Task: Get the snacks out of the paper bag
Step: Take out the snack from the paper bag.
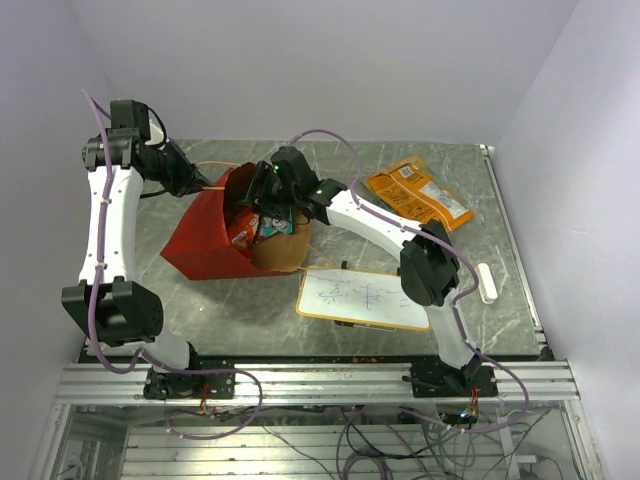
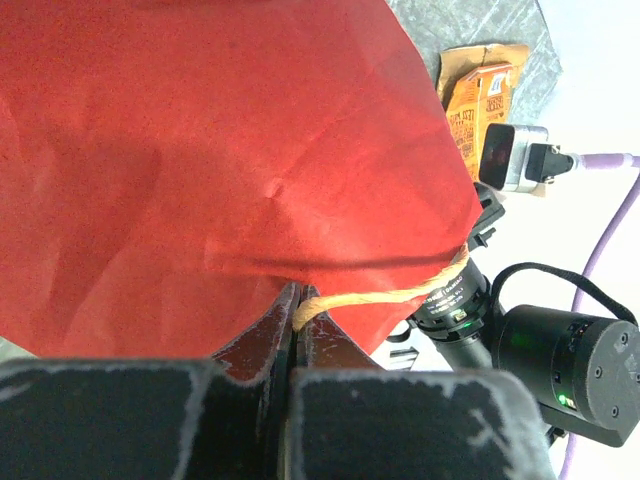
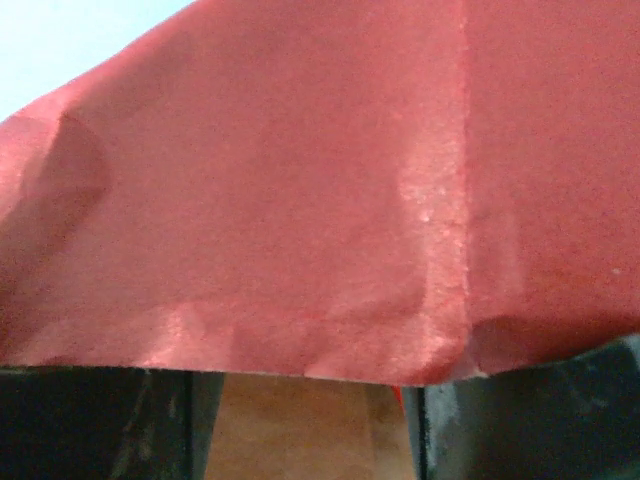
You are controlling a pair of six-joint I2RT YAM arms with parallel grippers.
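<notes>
Left gripper (image 2: 295, 318): clamped on string handle (image 2: 390, 295), propping paper bag (image 1: 205, 245) mouth open.
Right gripper (image 1: 262, 203): jaws apart, inside bag mouth, nothing visibly gripped.
Snacks: 1 chip bag (image 1: 420, 195) on table (image 1: 250, 310); smaller packets (image 1: 240, 235) inside bag.

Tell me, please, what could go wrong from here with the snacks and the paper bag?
1. The left gripper pinches the paper bag by its thin string handle; a tug from inside could slip or tear that hold, and the mouth might collapse.
2. The right gripper stands open at the bag's mouth with red paper filling its view; closing now might catch the bag wall instead of the snacks.
</notes>
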